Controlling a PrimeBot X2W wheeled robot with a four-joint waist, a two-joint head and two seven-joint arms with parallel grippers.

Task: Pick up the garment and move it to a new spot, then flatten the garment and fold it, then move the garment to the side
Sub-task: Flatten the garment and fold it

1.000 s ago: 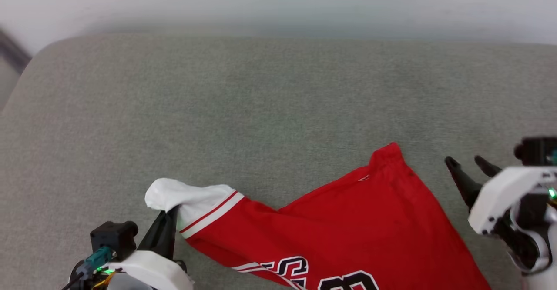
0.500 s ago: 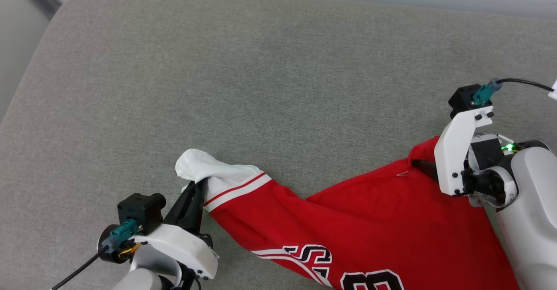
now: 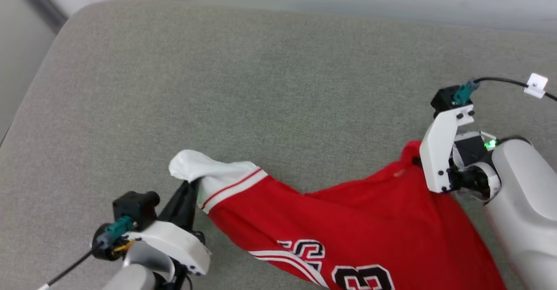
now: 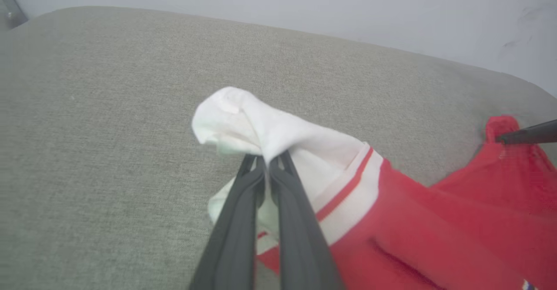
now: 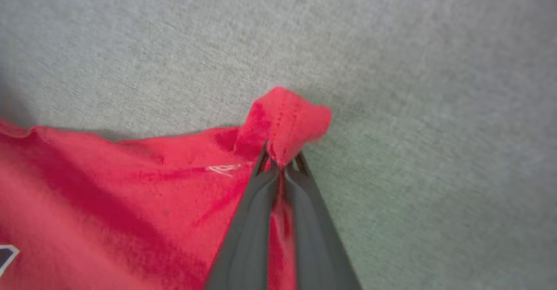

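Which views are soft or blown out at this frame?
Head view: mostly sharp, even light, the garment crisp, the cushion hazy at its far edge. Left wrist view: white sleeve near clipping, left gripper blurred close to the lens. Right wrist view: softest, cushion weave smeared, thin shadow along the garment's edge.

The right gripper (image 5: 282, 161) rose from the bottom edge, its two dark fingers (image 5: 248, 229) pressed together with a strip of red cloth between them. Just past its tips stood a bunched, stitched corner of the garment (image 5: 109, 203), pinched and lifted into a small peak. The rest of the red cloth spread away to the gripper's left, wrinkled, with a small white stitched mark (image 5: 224, 168) close beside the tips. A grey upholstered surface (image 5: 413, 64) lay beyond and to the gripper's right.
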